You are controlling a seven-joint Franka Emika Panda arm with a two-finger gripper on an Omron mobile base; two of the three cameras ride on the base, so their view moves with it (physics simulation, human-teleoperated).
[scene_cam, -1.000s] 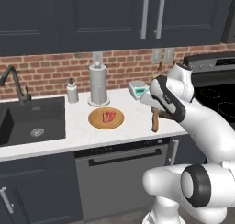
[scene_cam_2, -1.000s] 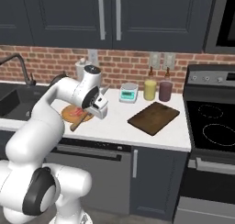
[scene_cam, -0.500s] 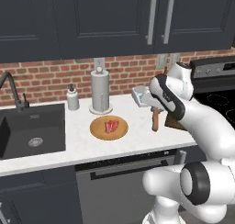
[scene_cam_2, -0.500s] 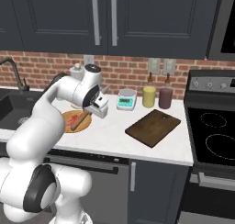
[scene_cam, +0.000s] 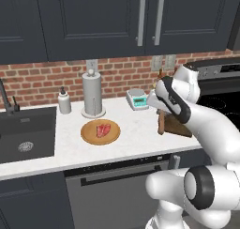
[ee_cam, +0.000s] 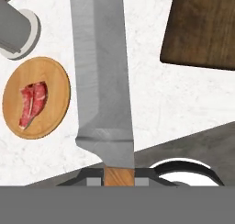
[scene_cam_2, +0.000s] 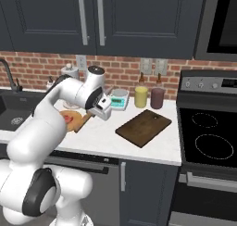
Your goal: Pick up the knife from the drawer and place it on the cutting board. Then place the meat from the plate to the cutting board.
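Pinching the knife point(ee_cam: 103, 81) by its wooden handle, the gripper point(ee_cam: 118, 175) had carried it rightward above the counter, past the plate point(ee_cam: 57, 101) holding the meat point(ee_cam: 32, 103). The cutting board point(scene_cam_2: 143, 127) lay near, not yet beneath the blade; placement remained.

Carried only slightly farther right along the counter point(scene_cam: 136, 134) since a second ago: gripper point(scene_cam: 161, 116) and knife point(scene_cam: 161, 122), still just right of the plate, not yet at the cutting board point(scene_cam_2: 144, 127). Views shifted right with the base, with less sink point(scene_cam: 26, 134) and more stove point(scene_cam_2: 208, 139) showing.
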